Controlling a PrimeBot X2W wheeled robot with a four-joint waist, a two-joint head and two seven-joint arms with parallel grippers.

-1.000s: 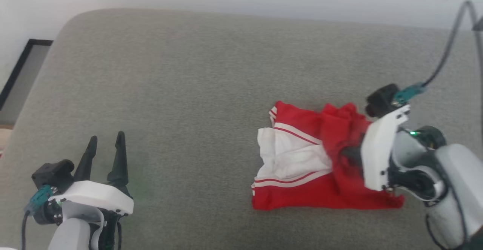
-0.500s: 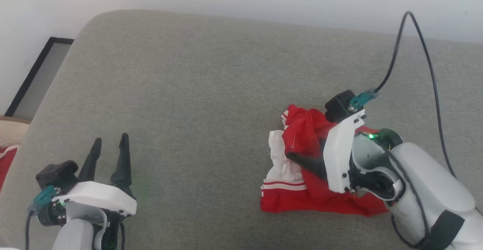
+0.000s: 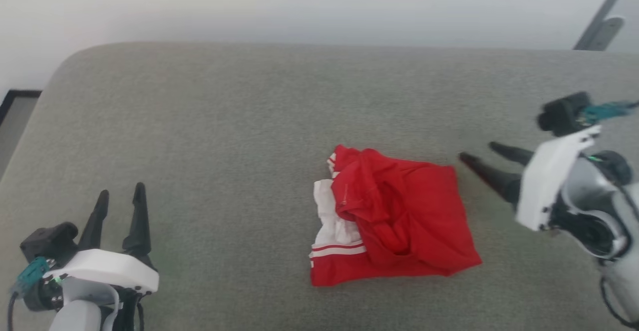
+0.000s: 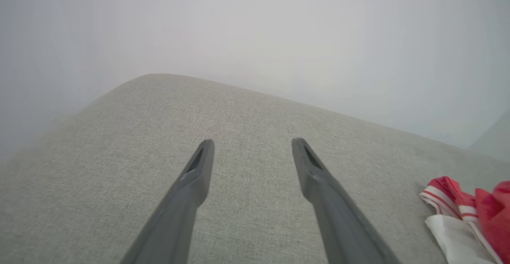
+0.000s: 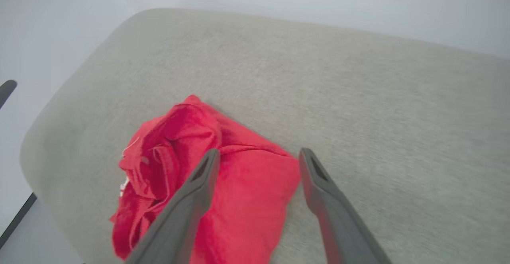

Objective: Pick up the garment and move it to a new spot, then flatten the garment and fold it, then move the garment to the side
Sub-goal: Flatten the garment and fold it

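Garment (image 3: 399, 216) bunched on grey cushion (image 3: 224, 121), both claws empty.
The garment lies crumpled a little right of the cushion's middle, red cloth on top, with a white sleeve and striped trim showing along its left edge. The right claw (image 3: 477, 150) hovers just beside its right edge, fingers spread wide and pointing at it, gripping nothing. The left claw (image 3: 121, 190) sits well apart at lower left, fingers likewise parted, holding nothing.

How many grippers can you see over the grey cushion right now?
2. The left gripper is at the head view's lower left, open, well clear of the garment; the right gripper is at the right, open, just off the garment's right edge.
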